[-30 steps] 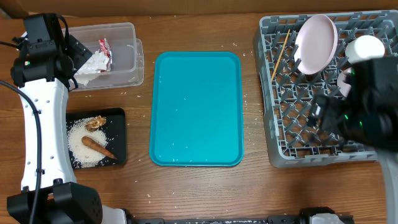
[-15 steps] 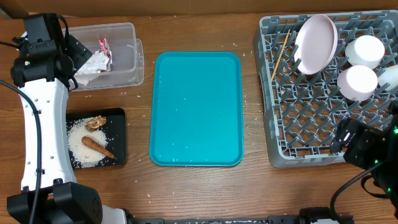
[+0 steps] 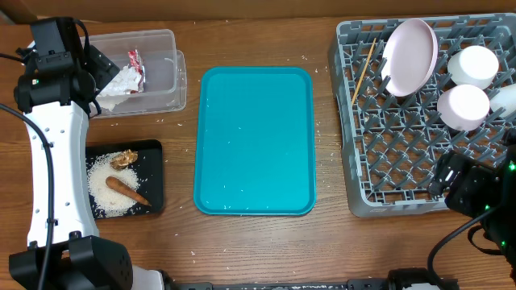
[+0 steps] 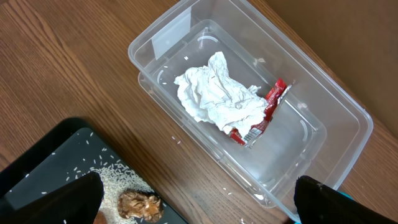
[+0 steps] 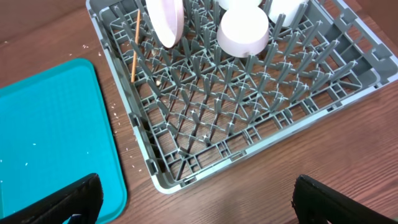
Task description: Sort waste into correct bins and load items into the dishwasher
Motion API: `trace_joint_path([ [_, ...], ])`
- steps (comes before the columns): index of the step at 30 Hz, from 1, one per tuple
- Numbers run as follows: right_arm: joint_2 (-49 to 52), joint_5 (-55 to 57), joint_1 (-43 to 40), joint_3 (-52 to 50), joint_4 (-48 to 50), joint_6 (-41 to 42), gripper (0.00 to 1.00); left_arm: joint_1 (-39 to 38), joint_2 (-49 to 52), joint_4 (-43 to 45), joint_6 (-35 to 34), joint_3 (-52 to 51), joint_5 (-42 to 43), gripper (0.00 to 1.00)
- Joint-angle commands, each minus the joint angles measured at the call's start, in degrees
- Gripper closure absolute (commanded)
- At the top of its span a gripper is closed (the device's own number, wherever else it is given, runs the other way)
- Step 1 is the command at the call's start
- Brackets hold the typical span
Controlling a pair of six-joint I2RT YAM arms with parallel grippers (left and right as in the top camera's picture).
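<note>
Ahead of left tool (image 4: 199, 206), seemingly: napkin (image 4: 214, 93)

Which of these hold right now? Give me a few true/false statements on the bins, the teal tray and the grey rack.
1. The crumpled white napkin lies inside the clear plastic rectangular tub. True.
2. The large white round plate rests on the teal rectangular serving tray. False: that tray bears no dishes, and the plate stands on edge in the grey plastic dish rack.
3. The small orange carrot-like stick lies in the shallow black rectangular tray. True.
4. The thin wooden stick lies on the table beside the rack. False: it lies in the rack, near its left edge.
</note>
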Motion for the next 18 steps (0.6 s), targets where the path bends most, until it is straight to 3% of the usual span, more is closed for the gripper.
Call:
trace_joint_path([
  [1, -0.2, 0.6, -0.3, -0.2, -1.2, 0.5, 0.00, 0.1, 0.5, 0.1, 0.7, 0.6, -1.2, 0.00],
  [5, -0.2, -0.7, 0.1, -0.9, -1.7, 0.5, 0.00, 0.1, 0.5, 0.1, 0.7, 0.6, -1.2, 0.00],
  [9, -2.9, -1.3, 0.0, -5.7, 3.9, -0.9, 0.00, 0.1, 0.5, 0.1, 0.7, 0.6, -1.2, 0.00],
  [15, -14.4, -2.8, -0.6, -24.9, 24.4, -5.1, 0.00, 0.1, 0.5, 0.1, 0.7, 0.6, -1.2, 0.00],
  [18, -24.4, -7.3, -3.5, -41.9, 40.6, -5.2, 0.00, 0.1, 0.5, 0.1, 0.7, 0.6, -1.2, 0.00],
])
